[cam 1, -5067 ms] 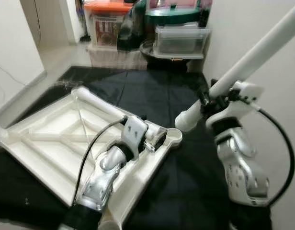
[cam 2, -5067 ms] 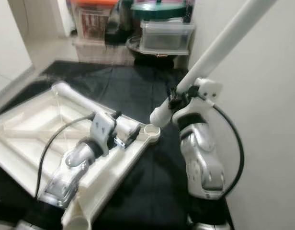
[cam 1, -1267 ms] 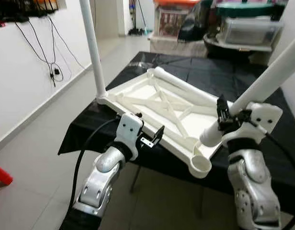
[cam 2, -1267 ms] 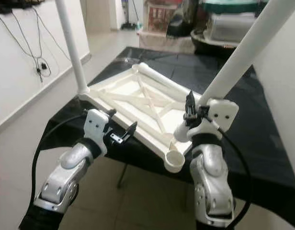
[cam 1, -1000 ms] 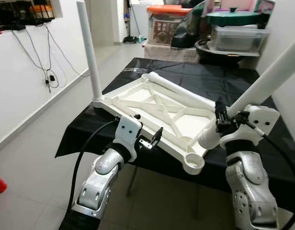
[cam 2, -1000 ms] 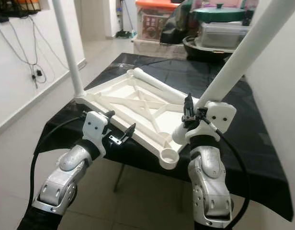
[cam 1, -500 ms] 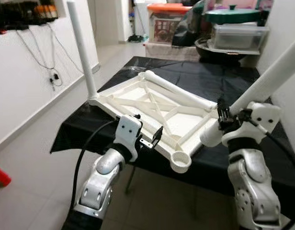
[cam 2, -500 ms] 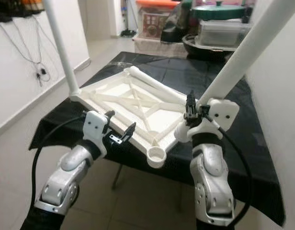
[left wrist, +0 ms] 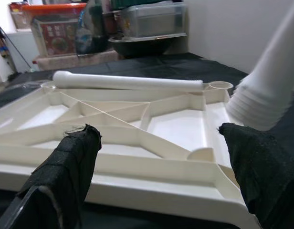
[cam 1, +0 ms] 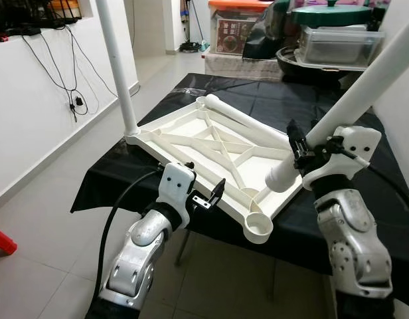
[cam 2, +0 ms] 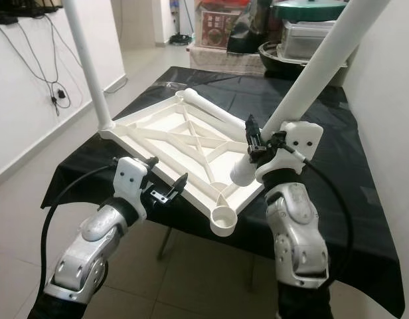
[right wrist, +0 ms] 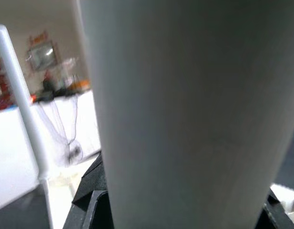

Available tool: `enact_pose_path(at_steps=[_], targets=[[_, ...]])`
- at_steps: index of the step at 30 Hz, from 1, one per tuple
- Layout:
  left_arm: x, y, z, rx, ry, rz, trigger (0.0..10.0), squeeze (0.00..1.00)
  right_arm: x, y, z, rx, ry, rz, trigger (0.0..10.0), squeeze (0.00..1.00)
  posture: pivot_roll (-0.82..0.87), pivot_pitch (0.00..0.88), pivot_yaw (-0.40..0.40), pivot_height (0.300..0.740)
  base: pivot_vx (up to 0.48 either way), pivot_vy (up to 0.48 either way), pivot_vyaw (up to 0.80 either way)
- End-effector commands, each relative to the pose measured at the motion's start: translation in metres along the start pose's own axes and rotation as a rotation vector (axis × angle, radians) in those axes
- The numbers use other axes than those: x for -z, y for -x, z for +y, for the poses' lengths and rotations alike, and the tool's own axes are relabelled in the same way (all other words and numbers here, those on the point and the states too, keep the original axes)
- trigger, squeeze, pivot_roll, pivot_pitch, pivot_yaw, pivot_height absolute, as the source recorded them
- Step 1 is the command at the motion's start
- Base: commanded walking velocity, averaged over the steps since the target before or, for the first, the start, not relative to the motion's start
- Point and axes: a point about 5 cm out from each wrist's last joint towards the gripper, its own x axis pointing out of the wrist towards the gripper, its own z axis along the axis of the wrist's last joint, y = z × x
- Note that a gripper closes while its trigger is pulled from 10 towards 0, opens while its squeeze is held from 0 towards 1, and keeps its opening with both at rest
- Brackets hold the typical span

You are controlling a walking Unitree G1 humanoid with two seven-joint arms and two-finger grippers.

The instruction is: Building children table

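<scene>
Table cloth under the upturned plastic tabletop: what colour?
Black cloth, plain, no pattern; it shows best in the left eye view, under the white tabletop.

We see the upturned tabletop [cam 1: 211, 149] lying on the table [cam 1: 324, 226], its near corner socket [cam 1: 259, 229] reaching past the table's front edge. An upright leg [cam 1: 118, 73] stands in the tabletop's left corner, and a loose leg [cam 1: 247, 121] lies along its far side. Our right gripper [cam 1: 299, 151] holds a slanted leg [cam 1: 354, 100] above the tabletop's right edge, its lower end just behind the near socket. Our left gripper [cam 1: 214, 194], jaws apart, sits before the tabletop's front edge. Storage boxes [cam 1: 337, 43] stand behind the table.
</scene>
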Motion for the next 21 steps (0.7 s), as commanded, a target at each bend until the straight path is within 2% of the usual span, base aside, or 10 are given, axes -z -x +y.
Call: enact_pose_path(at_steps=[1,2,3,7,9,11,13,14,16,21], targets=[[0.001,0.004,-0.003,0.020,0.012,0.015,10.0,0.00,-0.001,-0.002,-0.006,-0.062,-0.063,0.031,10.0,0.00,0.06,0.097,-0.045,0.740,0.000,0.000,0.00],[0.001,0.004,-0.003,0.020,0.012,0.015,10.0,0.00,-0.001,-0.002,-0.006,-0.062,-0.063,0.031,10.0,0.00,0.06,0.097,-0.045,0.740,0.000,0.000,0.00],[0.001,0.011,-0.008,0.052,0.030,0.029,10.0,0.00,-0.004,-0.005,-0.013,-0.217,-0.127,0.086,10.0,0.00,0.07,0.143,-0.045,0.740,0.000,0.000,0.00],[0.000,0.016,-0.013,0.074,0.046,0.037,10.0,0.00,-0.006,-0.005,-0.016,-0.316,-0.189,0.110,10.0,0.00,0.07,0.169,-0.044,0.740,0.000,0.000,0.00],[0.000,0.016,-0.013,0.074,0.046,0.037,10.0,0.00,-0.006,-0.005,-0.016,-0.316,-0.189,0.110,10.0,0.00,0.07,0.169,-0.044,0.740,0.000,0.000,0.00],[-0.001,0.020,-0.016,0.083,0.050,0.039,10.0,0.00,-0.006,-0.006,-0.014,-0.362,-0.220,0.120,10.0,0.00,0.08,0.197,-0.044,0.740,0.000,0.000,0.00],[-0.004,0.027,-0.022,0.100,0.066,0.051,10.0,0.00,-0.005,-0.001,-0.002,-0.538,-0.278,0.150,10.0,0.00,0.08,0.236,-0.043,0.740,0.000,0.000,0.00],[-0.004,0.027,-0.022,0.100,0.066,0.051,10.0,0.00,-0.005,-0.001,-0.002,-0.538,-0.278,0.150,10.0,0.00,0.08,0.236,-0.043,0.740,0.000,0.000,0.00],[-0.005,0.032,-0.025,0.106,0.079,0.064,10.0,0.00,-0.005,0.001,0.006,-0.650,-0.284,0.167,10.0,0.00,0.08,0.264,-0.039,0.740,0.000,0.000,0.00],[-0.006,0.035,-0.026,0.111,0.088,0.075,10.0,0.00,-0.004,-0.001,0.010,-0.710,-0.278,0.175,10.0,0.00,0.08,0.274,-0.041,0.740,0.000,0.000,0.00]])
